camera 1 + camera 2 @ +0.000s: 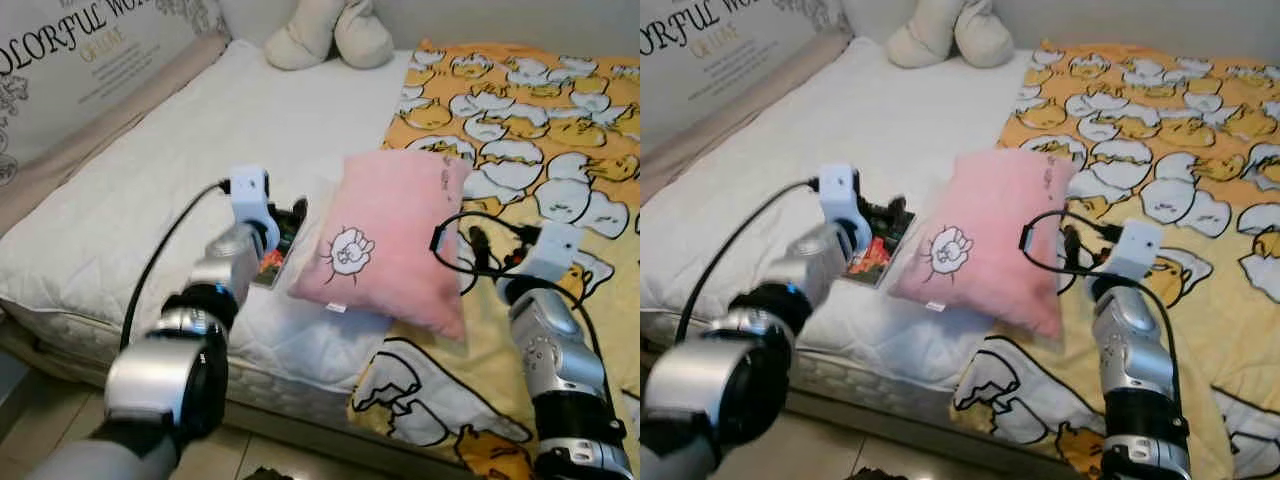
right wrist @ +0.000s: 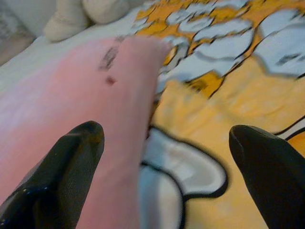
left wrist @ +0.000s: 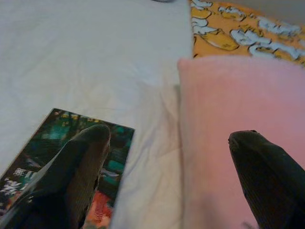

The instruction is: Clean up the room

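1. The bed point(image 1: 150, 180) carries the pink pillow point(image 1: 395, 235), which lies across the white sheet and duck blanket point(image 1: 540, 110).
2. Both end effectors are released: left end effector point(image 3: 167, 157) straddles the pillow edge and a book point(image 3: 52, 152); it may snag the book.
3. The right end effector point(image 2: 162, 157) could pinch blanket instead.

Head stereo pair looking down at bed point(image 1: 150, 190), both wrist views close, sharing pink pillow point(image 1: 395, 240)
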Available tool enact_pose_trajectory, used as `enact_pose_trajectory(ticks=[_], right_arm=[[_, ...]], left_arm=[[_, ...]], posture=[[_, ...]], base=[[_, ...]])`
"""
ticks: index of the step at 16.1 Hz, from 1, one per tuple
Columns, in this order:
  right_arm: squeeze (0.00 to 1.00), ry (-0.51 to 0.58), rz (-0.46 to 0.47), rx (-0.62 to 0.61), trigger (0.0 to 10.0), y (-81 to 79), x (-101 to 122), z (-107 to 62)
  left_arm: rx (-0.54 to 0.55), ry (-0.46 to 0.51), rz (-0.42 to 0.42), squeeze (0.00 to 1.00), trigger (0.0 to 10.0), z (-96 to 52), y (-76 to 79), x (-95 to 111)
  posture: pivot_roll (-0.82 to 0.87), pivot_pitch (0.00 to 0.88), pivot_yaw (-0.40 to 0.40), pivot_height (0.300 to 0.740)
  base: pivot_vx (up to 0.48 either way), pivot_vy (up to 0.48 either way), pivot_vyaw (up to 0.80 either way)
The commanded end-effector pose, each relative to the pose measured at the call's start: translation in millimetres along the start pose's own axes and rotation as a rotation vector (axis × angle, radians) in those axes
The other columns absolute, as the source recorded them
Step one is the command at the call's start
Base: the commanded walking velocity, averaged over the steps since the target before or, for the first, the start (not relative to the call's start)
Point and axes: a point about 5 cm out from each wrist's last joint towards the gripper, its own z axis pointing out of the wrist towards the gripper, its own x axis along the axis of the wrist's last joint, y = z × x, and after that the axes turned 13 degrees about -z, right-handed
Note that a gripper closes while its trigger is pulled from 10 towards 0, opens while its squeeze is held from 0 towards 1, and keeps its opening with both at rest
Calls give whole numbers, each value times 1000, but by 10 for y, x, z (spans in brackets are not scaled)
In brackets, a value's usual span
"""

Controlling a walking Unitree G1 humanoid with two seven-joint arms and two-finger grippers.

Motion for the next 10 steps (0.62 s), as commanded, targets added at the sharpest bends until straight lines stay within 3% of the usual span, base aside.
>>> enact_pose_trajectory(ticks=[1, 4, 6, 8, 10], right_arm=[[0, 33, 28, 19, 10000, -15, 127, 42], [0, 27, 59, 49, 10000, -103, 183, 48], [0, -5, 83, 66, 10000, -171, 82, 25], [0, -38, 157, 59, 10000, -190, 2, 42], [0, -83, 262, 70, 10000, -262, -117, 74]], left_arm=[[16, -23, -33, 0, 10000, 7, -21, 25], [-39, -57, -85, 0, 10000, 27, 58, 15], [-36, -84, -63, 0, 10000, 32, 79, -55], [-34, -113, -30, 0, 10000, 38, 126, -145], [-65, -125, -52, 0, 10000, 51, 231, -227]], posture=[[-283, 63, 103, 740], [-300, 121, 95, 740], [-325, 149, 104, 740], [-336, 161, 106, 740], [-354, 197, 132, 740]], base=[[0, 0, 0], [0, 0, 0], [0, 0, 0], [0, 0, 0], [0, 0, 0]])
